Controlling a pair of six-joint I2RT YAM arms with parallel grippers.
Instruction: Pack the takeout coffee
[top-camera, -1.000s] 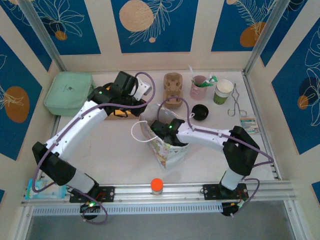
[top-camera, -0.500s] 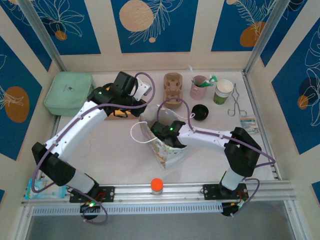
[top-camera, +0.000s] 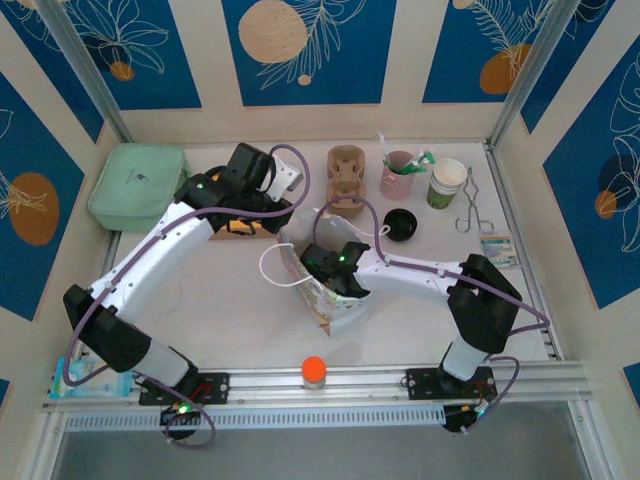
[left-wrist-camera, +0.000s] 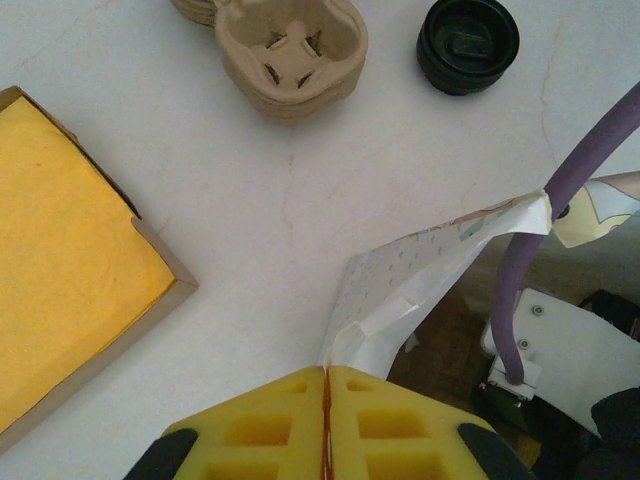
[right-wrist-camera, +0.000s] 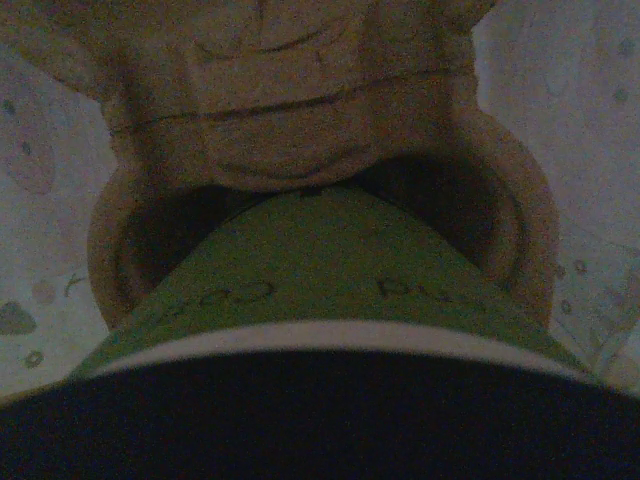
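Dark lettering runs across the side of the green cup (right-wrist-camera: 320, 265), seen upside down in the right wrist view. It is dim and blurred, and only some letters can be made out. The paper bag (left-wrist-camera: 400, 270) bears small printed specks and a larger coloured pattern. Print on the small packet (top-camera: 499, 247) is too small to read.

Top: high behind, looking down on table (top-camera: 230, 300) | Left wrist: near, downward, shares paper bag (top-camera: 325, 305) | Right wrist: very near, inside bag
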